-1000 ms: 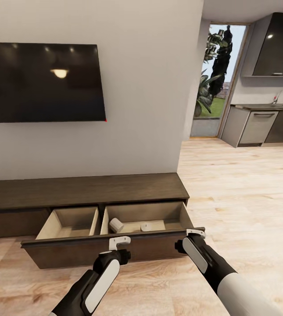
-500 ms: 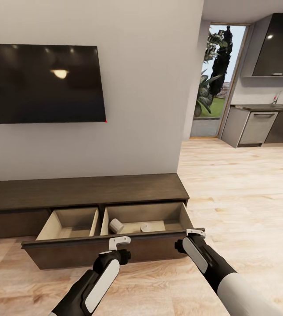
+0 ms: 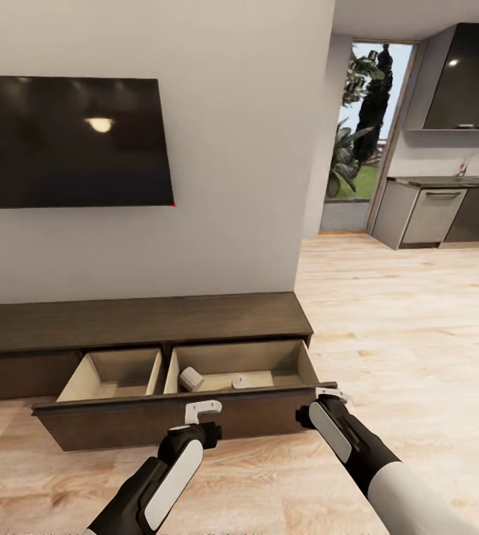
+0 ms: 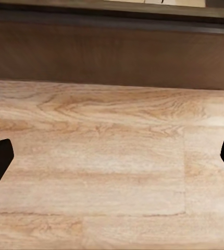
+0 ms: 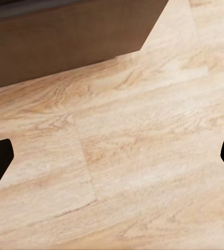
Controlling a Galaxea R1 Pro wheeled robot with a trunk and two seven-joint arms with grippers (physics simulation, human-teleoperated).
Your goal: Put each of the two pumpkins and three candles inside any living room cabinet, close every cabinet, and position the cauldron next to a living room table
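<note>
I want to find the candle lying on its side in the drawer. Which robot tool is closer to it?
The left tool. It sits at the drawer front, just in front of the tipped candle. The right tool is by the drawer's right corner, farther away.

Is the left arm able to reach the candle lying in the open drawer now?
Probably yes. The left gripper is open at the drawer front, and the candle lies just behind it with nothing covering it.

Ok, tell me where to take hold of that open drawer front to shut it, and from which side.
Probably no pinch is needed: the drawer front is a flat, handle-less panel facing the robot. Set both grippers, left and right, against its outer face from the room side, spread apart, and push toward the cabinet.
</note>
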